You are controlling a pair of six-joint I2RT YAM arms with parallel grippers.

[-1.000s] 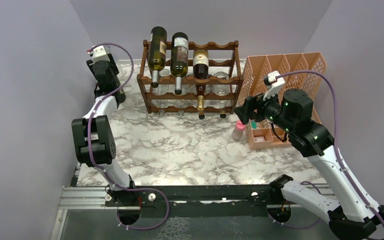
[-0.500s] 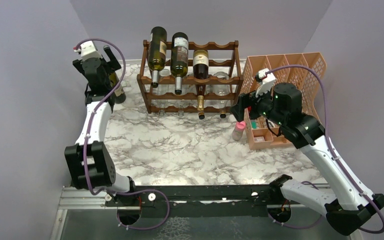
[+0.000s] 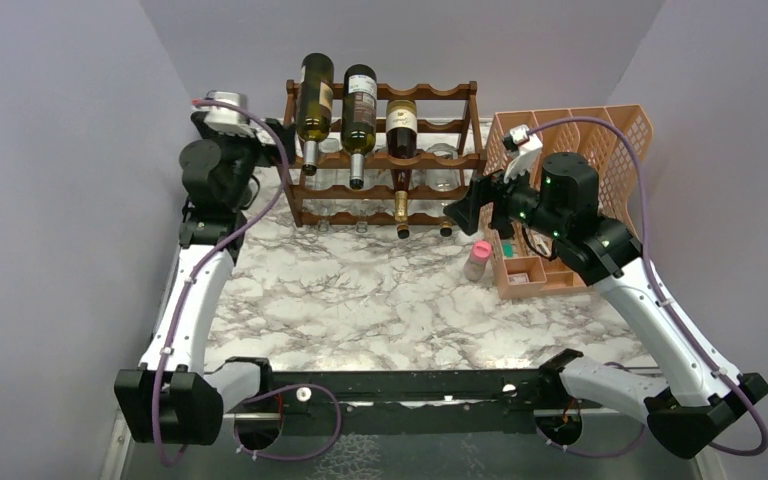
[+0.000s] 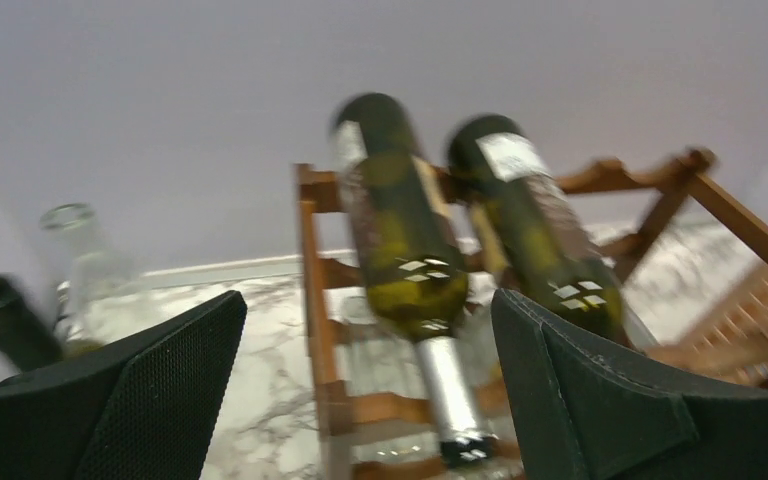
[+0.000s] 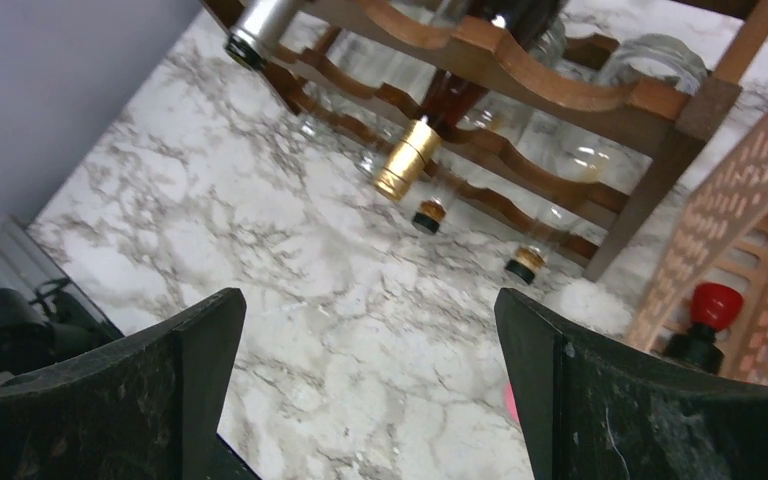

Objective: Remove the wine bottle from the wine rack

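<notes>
The dark wooden wine rack (image 3: 430,160) stands at the back of the marble table. Three wine bottles lie in its upper rails: a green one (image 3: 314,100) on the left, a second (image 3: 359,105) beside it, a third (image 3: 401,125) with a gold cap. My left gripper (image 3: 272,140) hangs open just left of the rack. In the left wrist view its jaws (image 4: 365,300) frame the green bottle (image 4: 400,240) without touching it. My right gripper (image 3: 457,215) is open and empty at the rack's front right corner, over bare marble (image 5: 370,295).
A dark bottle neck (image 4: 0,320) and a clear glass bottle (image 4: 80,260) stand left of the rack near the wall. An orange mesh organizer (image 3: 570,140) stands right of the rack, with a pink-capped small bottle (image 3: 477,258) before it and a red-capped one (image 5: 715,305) inside.
My left gripper opened, came off a dark bottle by the left wall and swung right toward the rack. My right gripper moved left toward the rack's front.
</notes>
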